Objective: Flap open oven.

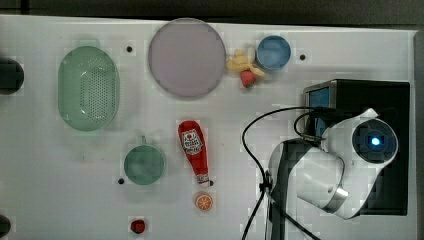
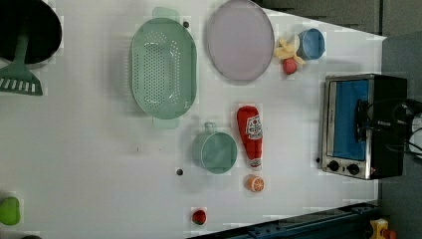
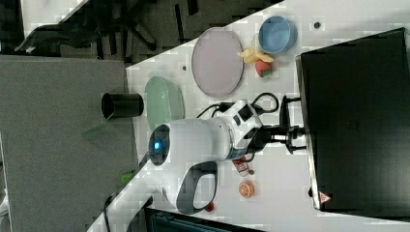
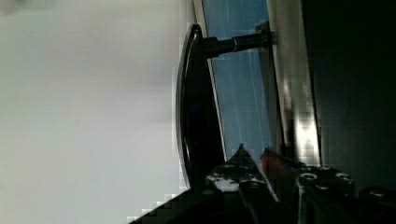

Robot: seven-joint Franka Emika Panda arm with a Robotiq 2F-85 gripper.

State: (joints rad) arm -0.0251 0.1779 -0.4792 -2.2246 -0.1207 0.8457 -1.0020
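Observation:
The oven (image 2: pixel 385 89) stands at the top view's right, black with a silver front and a blue-tinted glass door (image 4: pixel 238 84) that looks closed. Its black bar handle (image 4: pixel 198 116) stands off the glass on a post. My gripper (image 4: pixel 256 156) reaches the door front beside the handle (image 2: pixel 359 117). Its fingertips (image 4: pixel 243 156) sit over the glass and frame, a narrow gap apart, with nothing seen between them; the handle lies to one side of them, not in the gap. In the right view the gripper (image 3: pixel 295 137) meets the oven's (image 3: pixel 358 121) front edge, and in the top view the white arm (image 1: pixel 345 160) covers much of the oven's top (image 1: pixel 395 100).
A red ketchup bottle (image 1: pixel 194 150), a green cup (image 1: pixel 144 164) and an orange slice (image 1: pixel 203 201) lie mid-table. A green colander (image 1: pixel 88 87), a grey plate (image 1: pixel 186 57), a blue bowl (image 1: pixel 273 52) and toy fruit (image 1: pixel 245 67) sit further back. A black cable (image 1: pixel 255 150) loops by the arm.

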